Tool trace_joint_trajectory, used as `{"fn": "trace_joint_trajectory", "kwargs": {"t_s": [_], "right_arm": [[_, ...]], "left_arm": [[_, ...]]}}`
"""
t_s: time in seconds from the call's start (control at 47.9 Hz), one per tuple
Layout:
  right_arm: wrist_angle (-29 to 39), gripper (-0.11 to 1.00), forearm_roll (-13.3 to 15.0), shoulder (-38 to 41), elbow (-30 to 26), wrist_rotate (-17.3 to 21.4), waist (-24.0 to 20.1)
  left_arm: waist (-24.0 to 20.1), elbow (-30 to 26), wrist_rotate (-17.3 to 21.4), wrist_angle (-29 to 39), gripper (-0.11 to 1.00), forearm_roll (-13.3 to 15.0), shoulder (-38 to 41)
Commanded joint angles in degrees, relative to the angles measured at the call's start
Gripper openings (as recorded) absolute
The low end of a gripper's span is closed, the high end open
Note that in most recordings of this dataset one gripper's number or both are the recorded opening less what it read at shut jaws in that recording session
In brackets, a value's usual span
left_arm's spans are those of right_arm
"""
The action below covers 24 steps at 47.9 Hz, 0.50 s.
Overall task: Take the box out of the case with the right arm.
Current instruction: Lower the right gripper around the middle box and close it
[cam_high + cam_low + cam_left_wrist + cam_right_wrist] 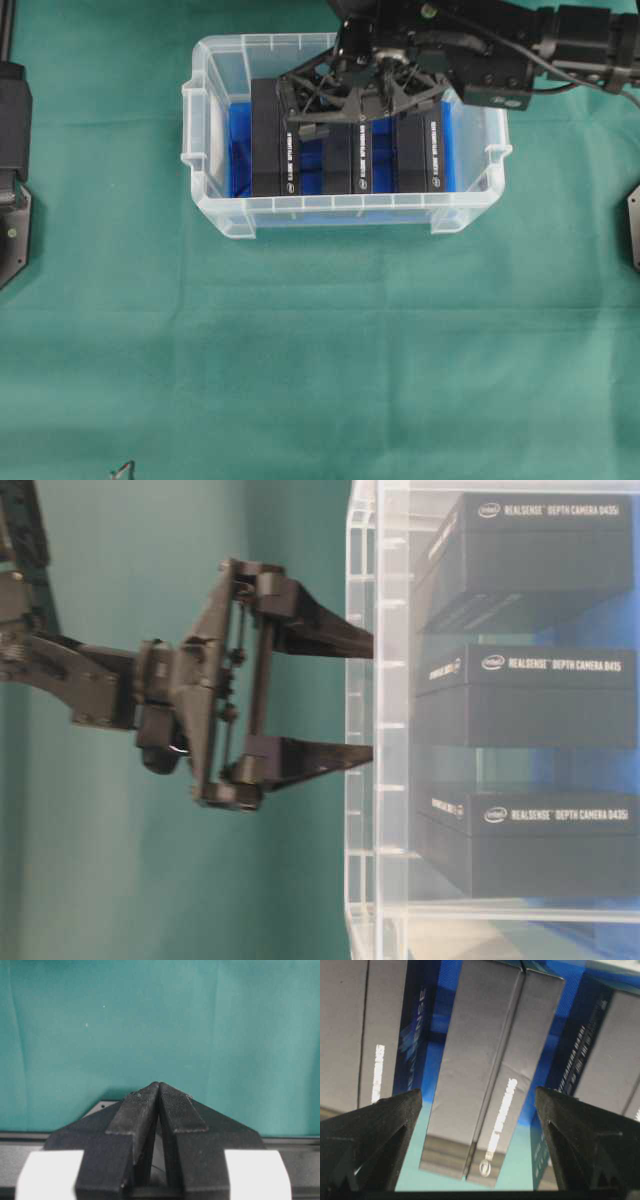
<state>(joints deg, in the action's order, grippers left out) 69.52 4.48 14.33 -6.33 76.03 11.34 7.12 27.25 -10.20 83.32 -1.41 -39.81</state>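
The clear case with its blue floor holds three black boxes standing on edge. My right gripper hangs open over the middle box. In the right wrist view, the right gripper has a fingertip on each side of that middle box, with nothing gripped. From table level, the right gripper has its tips at the case's rim, in line with the middle box and apart from it. My left gripper is shut on nothing above the green cloth.
The left box and the right box flank the middle one with blue gaps between them. The left arm sits at the table's left edge. Green cloth covers the table around the case.
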Motion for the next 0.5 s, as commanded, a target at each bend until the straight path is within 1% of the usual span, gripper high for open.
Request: {"fn": "trace_joint_trajectory", "kwargs": {"t_s": [0.0, 0.293, 0.481], "right_arm": [[-1.32, 0.92, -0.09, -0.62, 0.18, 0.0, 0.26], [-4.31, 0.92, -0.18, 1.32, 2.81, 0.0, 0.53], [-6.42, 0.92, -1.76, 2.29, 4.83, 0.0, 0.53]], "left_arm": [[0.18, -1.49, 0.09, -0.26, 0.0, -0.09, -0.09], [0.18, -1.58, 0.09, -0.26, 0.0, -0.09, 0.0], [0.18, -1.49, 0.09, -0.26, 0.0, -0.09, 0.0]]}}
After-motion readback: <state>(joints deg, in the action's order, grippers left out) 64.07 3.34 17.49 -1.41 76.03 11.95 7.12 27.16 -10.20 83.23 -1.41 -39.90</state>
